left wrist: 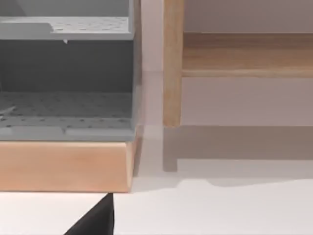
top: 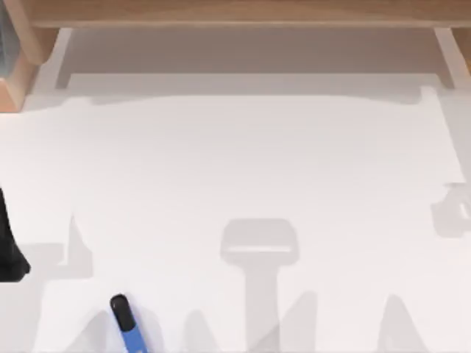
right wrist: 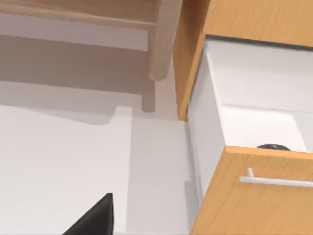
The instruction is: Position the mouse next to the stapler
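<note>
A slim marker with a blue body and a black end lies at the table's front left, cut off by the top view's lower edge. Inside an open wooden drawer, a small dark rounded shape peeks over the front panel. I cannot tell whether it is the mouse. My left arm is a black mass at the left edge of the table, well apart from the marker. A black tip of my left gripper faces a grey cabinet. A black tip of my right gripper hangs over the white table near the drawer.
A wooden shelf runs along the back of the table on wooden legs. A grey perforated cabinet on a wooden base stands at the back left. The drawer has a white bar handle.
</note>
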Controlling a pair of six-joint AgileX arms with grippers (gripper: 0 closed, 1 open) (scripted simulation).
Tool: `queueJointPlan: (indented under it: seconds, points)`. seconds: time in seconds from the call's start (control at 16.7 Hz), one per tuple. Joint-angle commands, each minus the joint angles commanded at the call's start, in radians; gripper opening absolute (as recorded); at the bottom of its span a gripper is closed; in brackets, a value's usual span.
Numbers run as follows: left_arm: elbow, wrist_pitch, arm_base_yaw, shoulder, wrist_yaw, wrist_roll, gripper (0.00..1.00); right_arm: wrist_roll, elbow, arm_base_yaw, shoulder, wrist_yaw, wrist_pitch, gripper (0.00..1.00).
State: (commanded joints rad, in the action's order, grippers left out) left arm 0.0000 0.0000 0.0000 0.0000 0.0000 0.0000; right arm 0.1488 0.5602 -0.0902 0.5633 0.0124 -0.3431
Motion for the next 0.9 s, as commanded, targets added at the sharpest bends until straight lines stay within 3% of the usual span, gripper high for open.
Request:
queueJointPlan:
  seconds: [0.6,0.9]
  points:
    - [0.0,0.0,0.0,0.0,0.0,0.0,1.0,0.266,1.174,-0.185,1.22,0.016,-0.609,1.0]
    - [0.0,0.0,0.0,0.0,0.0,0.0,1.0,0.38,1.651,-0.263,1.722,0.023,-0.869,1.0]
